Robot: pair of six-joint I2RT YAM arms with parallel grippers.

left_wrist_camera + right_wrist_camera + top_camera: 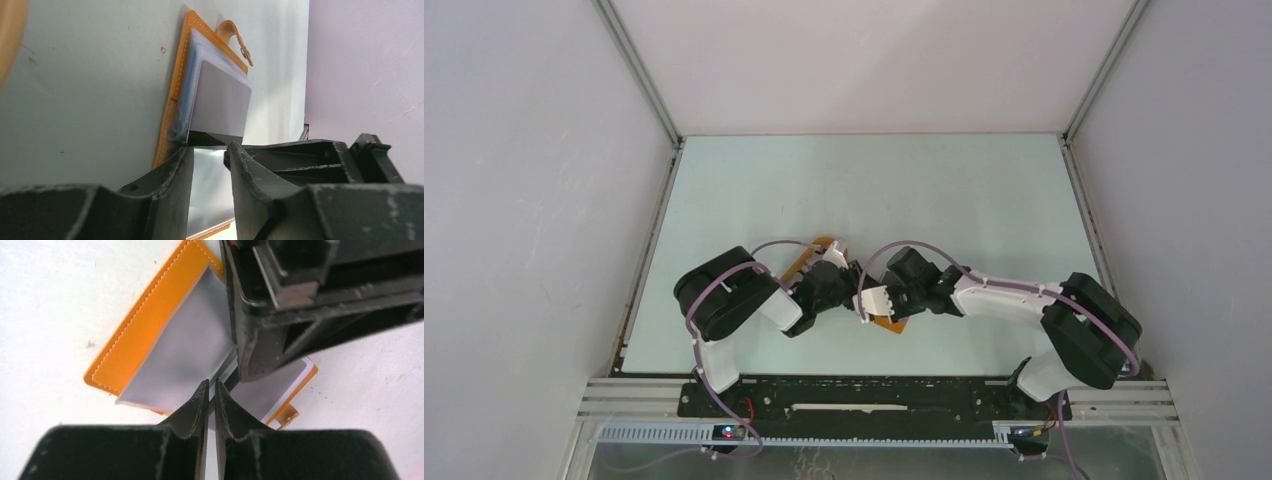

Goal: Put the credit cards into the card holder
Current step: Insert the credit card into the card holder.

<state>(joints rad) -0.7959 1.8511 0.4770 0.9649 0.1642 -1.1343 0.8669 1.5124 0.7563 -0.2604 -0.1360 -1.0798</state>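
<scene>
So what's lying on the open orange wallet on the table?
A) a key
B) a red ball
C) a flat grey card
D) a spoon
C: both wrist views show a flat grey card lying on the open orange-tan folding wallet, and no ball, spoon or key.

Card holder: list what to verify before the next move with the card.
1. Card holder lies open on the table: ok.
2. Credit card tucked under a clear sleeve: ok.
3. Card fully seated: not ok, a narrow strip of it sticks out.
4. Right gripper pinching the card's near edge: ok.
5. Left gripper, jaws apart, pinning the holder down: cannot tell.
</scene>
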